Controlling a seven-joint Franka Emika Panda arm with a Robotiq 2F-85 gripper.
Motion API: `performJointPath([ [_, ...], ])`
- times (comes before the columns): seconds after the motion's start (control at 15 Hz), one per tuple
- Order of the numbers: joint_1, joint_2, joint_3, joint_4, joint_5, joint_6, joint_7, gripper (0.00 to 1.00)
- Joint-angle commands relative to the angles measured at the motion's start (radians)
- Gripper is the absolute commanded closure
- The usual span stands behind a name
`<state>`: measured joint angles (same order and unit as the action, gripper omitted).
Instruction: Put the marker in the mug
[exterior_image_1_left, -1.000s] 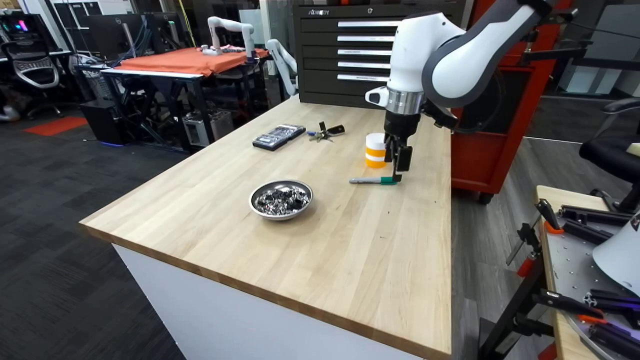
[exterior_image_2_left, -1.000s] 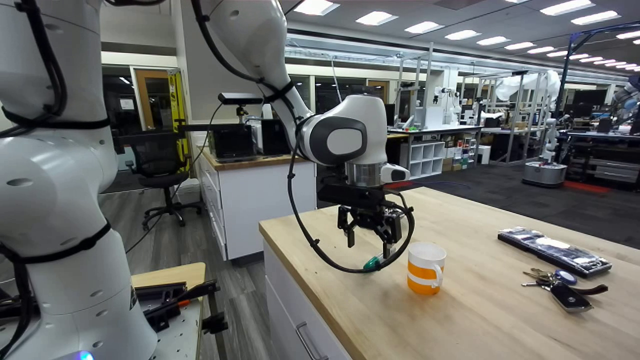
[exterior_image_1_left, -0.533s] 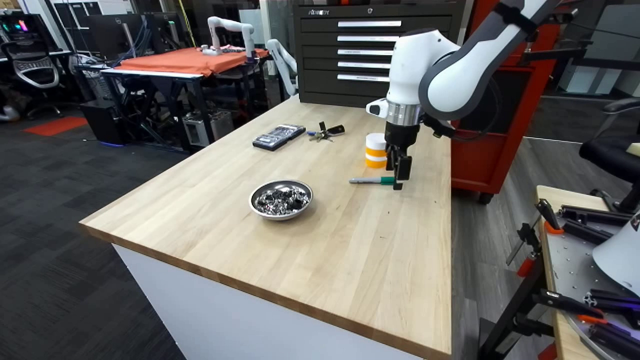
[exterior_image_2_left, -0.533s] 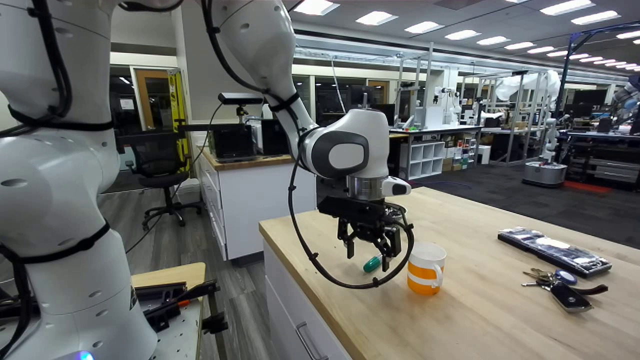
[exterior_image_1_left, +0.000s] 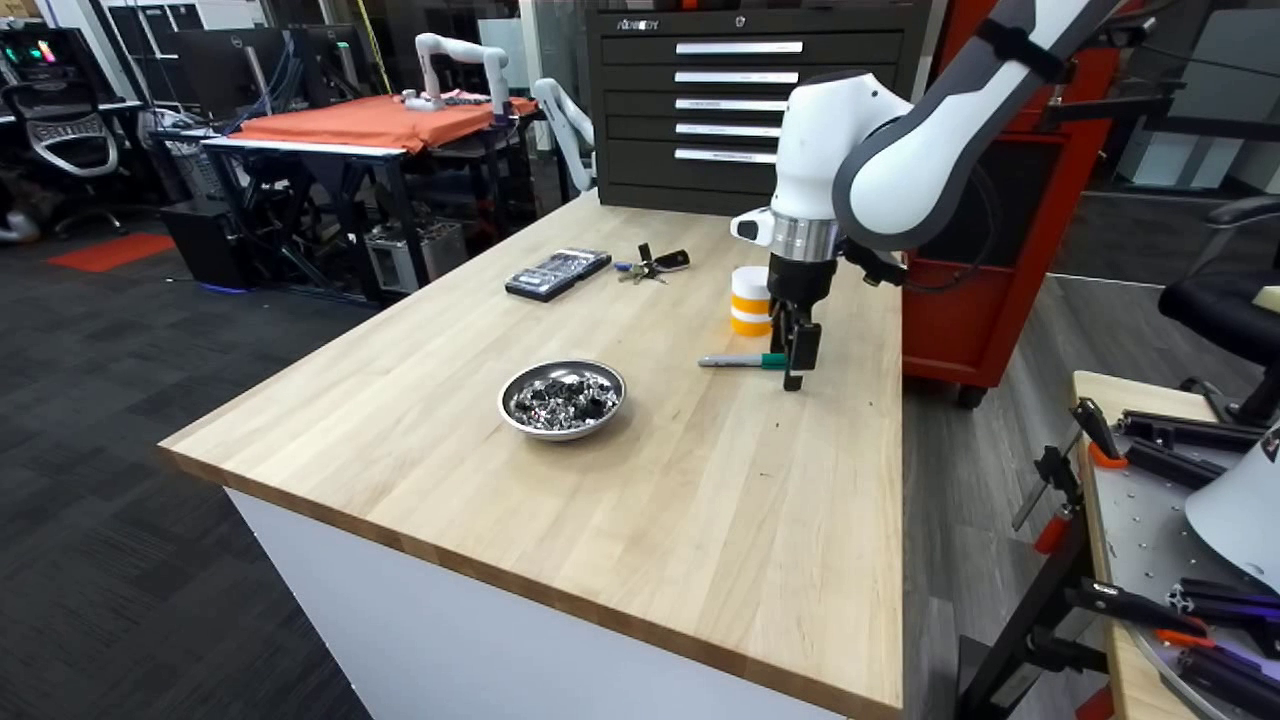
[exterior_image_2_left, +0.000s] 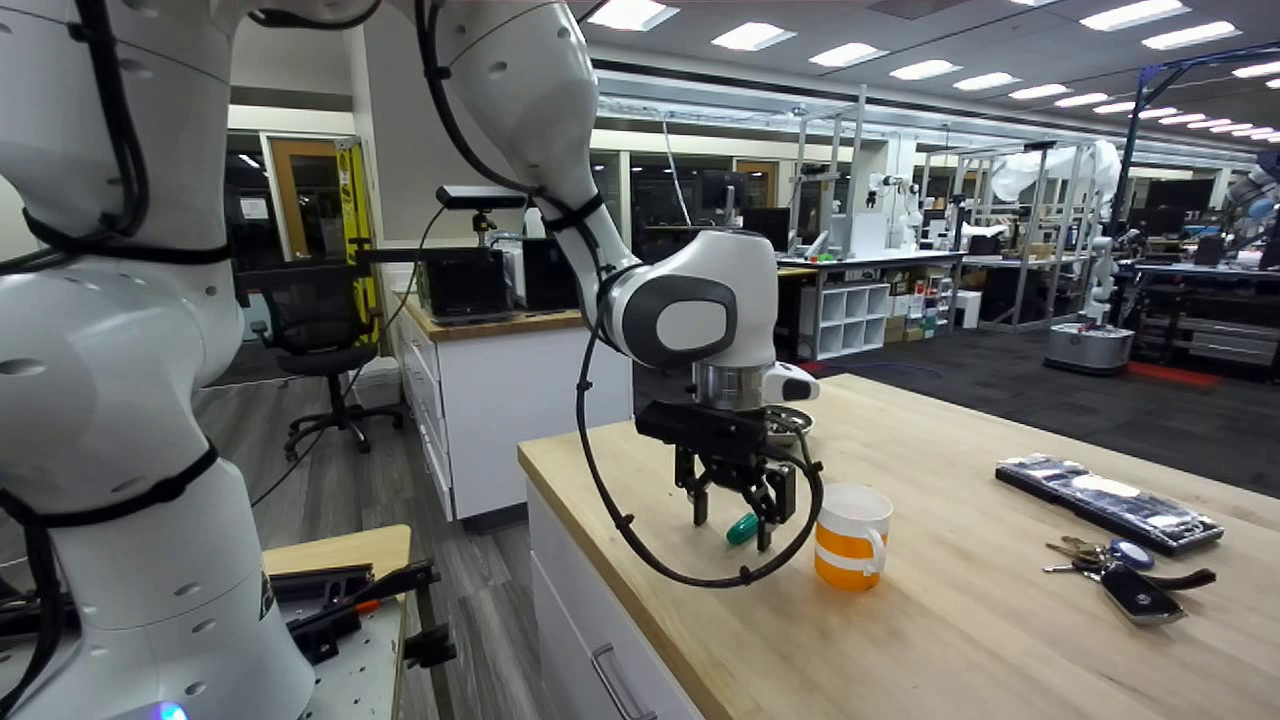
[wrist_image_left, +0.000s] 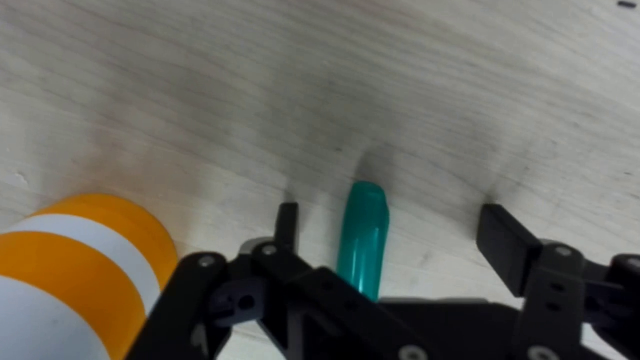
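The marker lies flat on the table, with a grey body (exterior_image_1_left: 728, 361) and a teal-green cap (exterior_image_2_left: 742, 529). In the wrist view its cap (wrist_image_left: 364, 235) stands between my fingers, closer to the left one, with bare table on both sides. My gripper (exterior_image_1_left: 785, 368) is open and points down, its fingertips low at the table around the cap end; it also shows open in an exterior view (exterior_image_2_left: 732, 533) and in the wrist view (wrist_image_left: 386, 219). The white and orange mug (exterior_image_2_left: 850, 540) stands upright just beside the gripper; it shows in an exterior view (exterior_image_1_left: 750, 300) and at lower left in the wrist view (wrist_image_left: 80, 260).
A metal bowl (exterior_image_1_left: 562, 432) of shiny bits stands on the wooden table (exterior_image_1_left: 640, 530). Keys (exterior_image_2_left: 1140, 590) and a black flat case (exterior_image_2_left: 1110, 500) lie farther along it. A dark drawer chest (exterior_image_1_left: 680, 180) stands at the table's far end. A cable loop hangs from the wrist close to the mug.
My gripper has come down to table level, its fingers now on either side of the marker's cap. It stays open. The marker and mug have not moved.
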<state>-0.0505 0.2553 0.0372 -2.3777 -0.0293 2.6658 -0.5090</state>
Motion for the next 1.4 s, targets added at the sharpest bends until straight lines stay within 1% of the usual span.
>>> performJointPath([
  [0.0,-0.034,0.007,0.019,0.009,0.013,0.031,-0.024,0.4],
  [0.2,-0.039,0.002,0.018,0.017,0.012,0.029,-0.026,0.61],
  [0.6,-0.062,0.004,0.034,0.024,0.061,0.027,-0.045,0.98],
  [0.73,-0.065,0.0,0.035,0.028,0.071,0.012,-0.049,0.94],
  [1.0,-0.065,-0.038,0.039,0.038,0.069,-0.037,-0.062,0.94],
  [1.33,-0.048,-0.085,0.02,0.071,0.04,-0.119,-0.038,0.94],
])
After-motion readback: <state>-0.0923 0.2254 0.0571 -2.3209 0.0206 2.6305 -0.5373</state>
